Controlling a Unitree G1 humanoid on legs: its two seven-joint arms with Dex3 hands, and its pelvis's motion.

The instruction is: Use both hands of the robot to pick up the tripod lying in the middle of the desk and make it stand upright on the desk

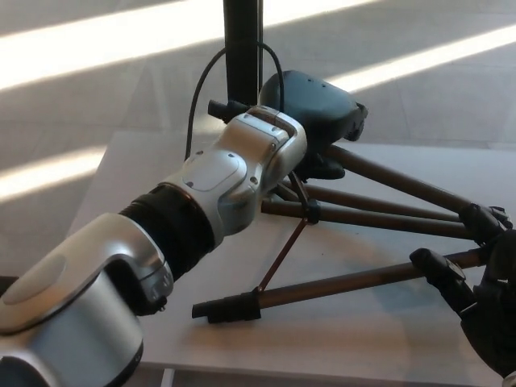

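Fingers of the black left hand [318,101] curl down over the far leg of the dark metal tripod [363,218] near the top middle of the frame. It looks like the hand holds that leg, but the silver wrist hides part of the grip, so I cannot be sure it is tight. At the lower right edge, the black right hand [484,310] sits by the place where the legs meet. I cannot tell if its fingers are clenched or apart.

All three legs lie spread out on the white flat desk [347,339], so nothing stands up yet. I think the job has only begun: both hands must grab, lift and set the legs down.
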